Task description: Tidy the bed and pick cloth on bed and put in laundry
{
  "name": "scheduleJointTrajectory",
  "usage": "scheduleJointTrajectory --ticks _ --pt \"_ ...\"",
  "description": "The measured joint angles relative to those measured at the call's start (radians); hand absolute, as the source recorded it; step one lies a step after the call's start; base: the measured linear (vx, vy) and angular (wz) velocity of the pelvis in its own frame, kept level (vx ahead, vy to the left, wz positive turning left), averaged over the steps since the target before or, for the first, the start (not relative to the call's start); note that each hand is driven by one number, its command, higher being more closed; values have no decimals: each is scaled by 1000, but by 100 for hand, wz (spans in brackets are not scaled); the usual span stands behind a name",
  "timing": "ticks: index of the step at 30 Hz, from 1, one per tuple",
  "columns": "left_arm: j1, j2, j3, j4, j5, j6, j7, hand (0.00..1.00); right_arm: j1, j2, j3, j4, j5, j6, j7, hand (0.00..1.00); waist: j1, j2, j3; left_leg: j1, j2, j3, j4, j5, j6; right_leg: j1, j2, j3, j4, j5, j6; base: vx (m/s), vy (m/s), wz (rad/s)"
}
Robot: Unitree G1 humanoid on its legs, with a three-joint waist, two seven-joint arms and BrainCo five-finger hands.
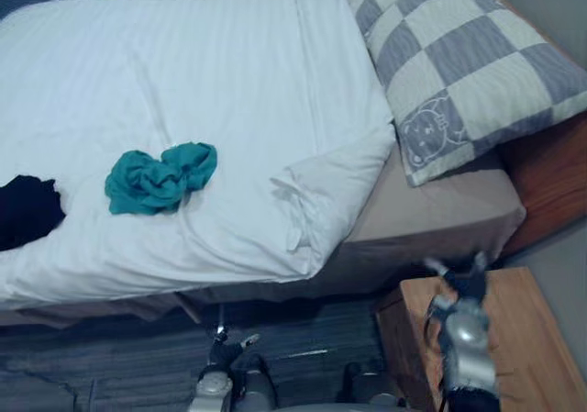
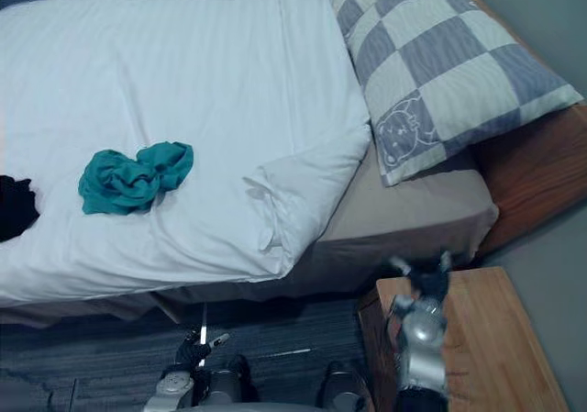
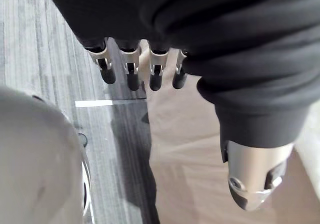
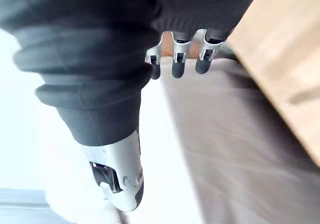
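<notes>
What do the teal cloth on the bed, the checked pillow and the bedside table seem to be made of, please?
Teal cloth: soft matte fabric, judging by its crumpled folds; fibre unclear. Checked pillow: matte woven-looking cloth cover, finely striped squares, plump. Bedside table: probably wood or veneer, smooth, warm brown with faint grain.

A bedroom: bed (image 1: 440,215), checked pillow (image 1: 463,54), wooden nightstand (image 1: 527,339)

— We see soft, even light across the white duvet (image 1: 202,72), with only faint shadows in its folds.
— We agree. The floor (image 1: 119,361) below its overhang lies dim, and in the right wrist view the duvet glares to blank white.
</notes>
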Motion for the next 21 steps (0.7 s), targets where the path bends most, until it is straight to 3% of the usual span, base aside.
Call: scheduleJointTrajectory --ticks 1,5,10,12,14,17,19,20,21 --pt "-1 12 -23 1 6 0 0 0 -56 -43 -1 -26 -60 2 -17 0 -5 -6 4 8 -18 -18 -52 42 1 1 -4 0 -30 33 1 63 70 31" --pt "-3 27 -37 7 9 -5 0 0 -264 -153 95 -32 -151 3 -19 0 -11 -3 14 13 -36 -38 -122 86 4 18 -4 2 -100 82 1 19 69 20" --pt "-39 29 -75 9 8 -12 -1 0 -462 -205 310 -24 -182 -2 17 0 23 18 53 -10 -39 -74 -145 113 8 18 3 -4 -128 98 -6 -34 20 22" --pt "-57 36 -74 4 6 -19 0 0 -569 -224 374 49 -181 -21 33 0 22 32 96 -33 -41 -99 -154 135 10 2 5 -13 -121 98 -7 -82 13 35" --pt "-89 52 -75 -1 4 -30 1 0 -687 -277 414 157 -173 -24 52 0 41 48 153 -77 -39 -126 -154 158 13 -36 8 -32 -106 101 -11 -117 4 29" --pt "-103 79 -76 0 0 -32 5 0 -765 -304 421 260 -147 -23 55 0 71 64 207 -121 -38 -145 -155 177 12 -83 9 -40 -79 101 -11 -100 10 17" --pt "-97 86 -80 10 -13 -28 7 0 -776 -309 425 303 -144 -19 55 0 73 72 226 -140 -40 -159 -156 186 16 -98 7 -53 -72 101 -11 -46 14 24" --pt "-93 90 -100 15 -13 -27 9 0 -776 -312 427 338 -144 -18 55 100 78 75 235 -154 -42 -170 -158 191 15 -110 7 -57 -68 100 -11 -38 20 21" --pt "-94 91 -103 18 -13 -27 9 0 -776 -312 427 353 -144 -18 55 100 82 76 235 -161 -42 -172 -159 194 15 -117 7 -58 -66 100 -11 -32 19 13"
